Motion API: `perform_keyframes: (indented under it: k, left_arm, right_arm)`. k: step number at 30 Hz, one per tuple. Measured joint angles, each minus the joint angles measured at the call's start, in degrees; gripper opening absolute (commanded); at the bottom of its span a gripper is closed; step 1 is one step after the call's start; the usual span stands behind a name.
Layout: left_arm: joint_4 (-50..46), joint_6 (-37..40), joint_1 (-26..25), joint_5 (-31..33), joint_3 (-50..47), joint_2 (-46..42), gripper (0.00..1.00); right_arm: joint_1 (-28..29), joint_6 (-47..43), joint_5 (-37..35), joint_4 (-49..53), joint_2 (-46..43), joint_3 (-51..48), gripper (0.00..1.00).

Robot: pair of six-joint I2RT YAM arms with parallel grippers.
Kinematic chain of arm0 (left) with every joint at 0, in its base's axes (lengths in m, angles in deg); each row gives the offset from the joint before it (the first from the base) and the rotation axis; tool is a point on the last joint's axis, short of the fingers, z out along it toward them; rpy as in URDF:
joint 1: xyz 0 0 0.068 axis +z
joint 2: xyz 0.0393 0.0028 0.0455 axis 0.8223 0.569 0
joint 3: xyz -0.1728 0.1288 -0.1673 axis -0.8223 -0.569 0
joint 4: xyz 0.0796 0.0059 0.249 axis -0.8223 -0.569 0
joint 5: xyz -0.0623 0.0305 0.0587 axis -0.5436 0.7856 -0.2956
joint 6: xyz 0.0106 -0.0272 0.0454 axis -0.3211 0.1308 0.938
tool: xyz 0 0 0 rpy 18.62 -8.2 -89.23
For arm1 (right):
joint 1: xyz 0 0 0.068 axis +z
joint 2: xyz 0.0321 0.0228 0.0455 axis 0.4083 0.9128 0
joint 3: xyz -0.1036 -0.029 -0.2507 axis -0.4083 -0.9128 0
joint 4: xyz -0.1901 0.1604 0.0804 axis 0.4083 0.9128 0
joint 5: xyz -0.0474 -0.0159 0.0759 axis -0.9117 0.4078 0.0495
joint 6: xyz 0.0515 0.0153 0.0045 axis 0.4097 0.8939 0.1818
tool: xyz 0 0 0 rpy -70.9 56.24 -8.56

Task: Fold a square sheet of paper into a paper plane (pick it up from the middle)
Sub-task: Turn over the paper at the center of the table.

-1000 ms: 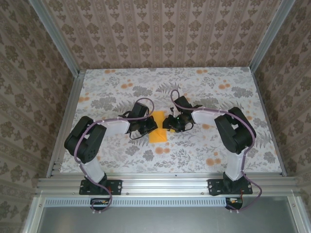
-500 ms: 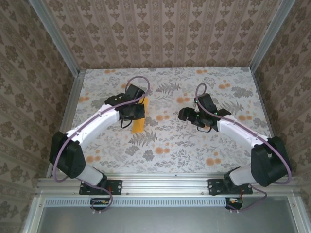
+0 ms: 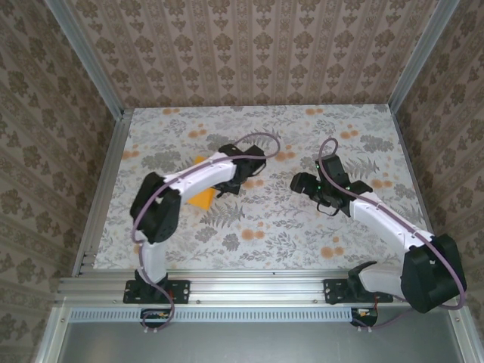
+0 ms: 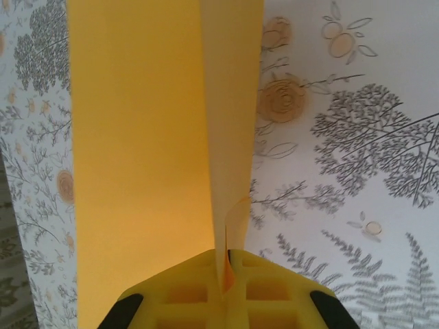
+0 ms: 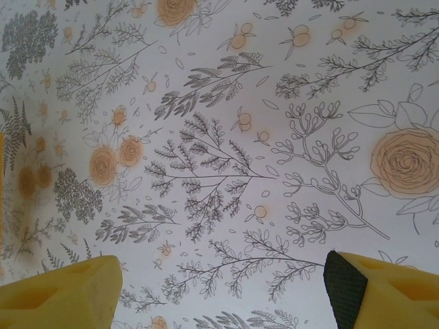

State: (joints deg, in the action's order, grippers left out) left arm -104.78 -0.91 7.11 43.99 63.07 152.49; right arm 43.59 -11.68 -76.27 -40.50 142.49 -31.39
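Note:
The square sheet of paper (image 4: 137, 157) is bright orange and folded, with a paler flap (image 4: 230, 103) standing up along a crease. My left gripper (image 4: 230, 267) is shut on its near edge, the yellow fingers (image 4: 185, 291) pressed together on the paper. From above, the sheet (image 3: 201, 200) shows partly under the left forearm, beside the left gripper (image 3: 221, 187). My right gripper (image 3: 302, 184) hovers to the right, well apart from the paper. Its jaws stand open (image 5: 219, 295) over bare tablecloth with nothing between them. A paper plane is out of view.
The table (image 3: 340, 136) has a flowered cloth with orange blossom prints. Aluminium rails (image 3: 102, 189) and patterned walls close it in on the left, right and back. The two arm bases (image 3: 155, 291) sit at the near edge.
The right gripper opened wider and drew back to the right. The left arm carried the folded sheet to the left and swung its wrist round.

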Motion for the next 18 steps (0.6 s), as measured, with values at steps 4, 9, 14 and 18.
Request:
perform_keyframes:
  k: [4, 9, 14, 18]
  left_arm:
    - [0.13, -1.29, -2.56, 0.76, 2.56, 5.99, 0.01]
    - [1.64, -1.99, -4.11, -2.23, 3.78, 9.53, 0.04]
    - [3.78, -2.49, -5.35, -6.4, 5.81, 12.09, 0.08]
    - [4.7, -2.69, -5.95, -9.01, 7.02, 12.79, 0.2]
  right_arm:
    - [-0.61, 0.42, -0.09, 0.63, -0.7, -0.13, 0.8]
    - [-1.42, 0.61, -0.11, 1.33, -2.16, -0.85, 0.8]
    - [-1.95, 0.83, -0.11, 1.51, -2.78, -1.53, 0.8]
    - [-2.16, 1.07, -0.11, 1.7, -2.89, -1.84, 0.8]
